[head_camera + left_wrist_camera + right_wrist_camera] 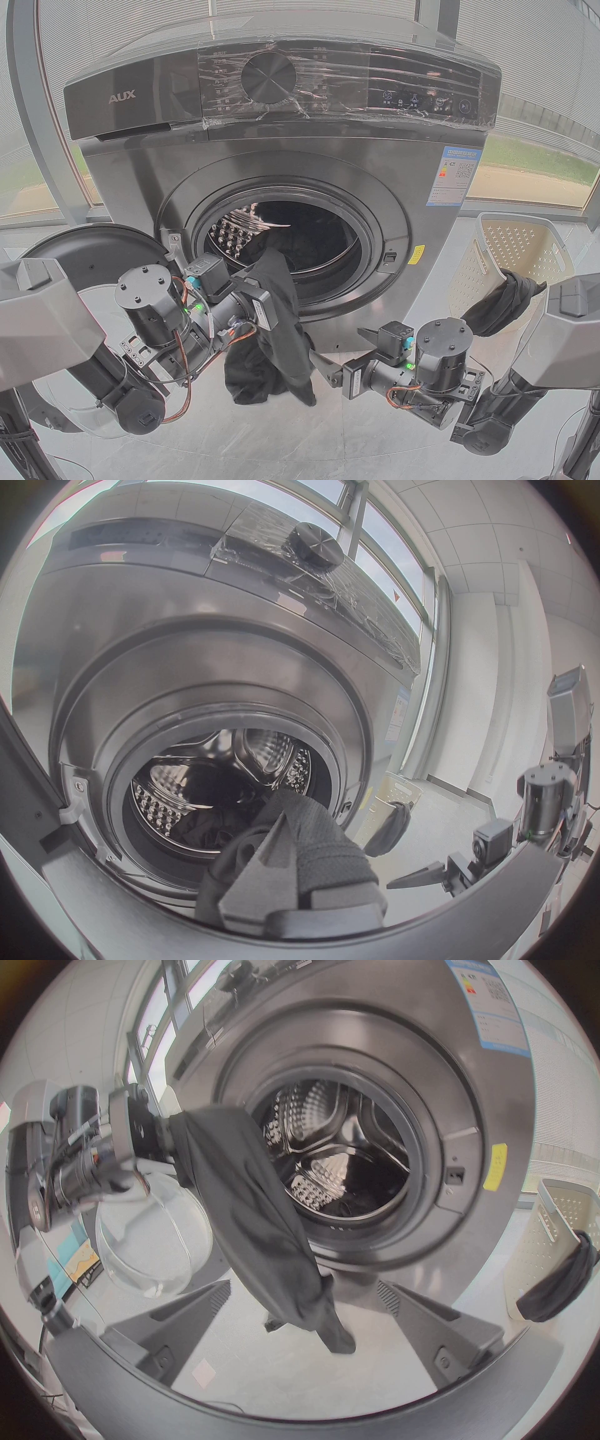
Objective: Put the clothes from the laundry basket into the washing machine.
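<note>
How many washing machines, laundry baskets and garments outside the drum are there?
Washing machine: 1
Laundry basket: 1
Dark garments outside the drum: 2, the held garment in the left end effector and the draped garment over the basket's rim
Total: 4
Dark cloth also shows inside the drum; how many pieces is unclear.

Floor (350, 437): pale glossy tiles, spread beneath the right gripper (303, 1285) and its fingers (431, 1329), and below the left gripper (297, 855).
Washing machine (281, 187): stands on the floor straight ahead of both sets of fingers, its round opening facing them.
Laundry basket (519, 250): pale and perforated, on the floor beside the machine, out past the right fingers and well apart from the left ones.
Black garment (275, 350): hangs from the left fingers. Its low end lies between the two sets of fingers, possibly brushing the tiles.
</note>
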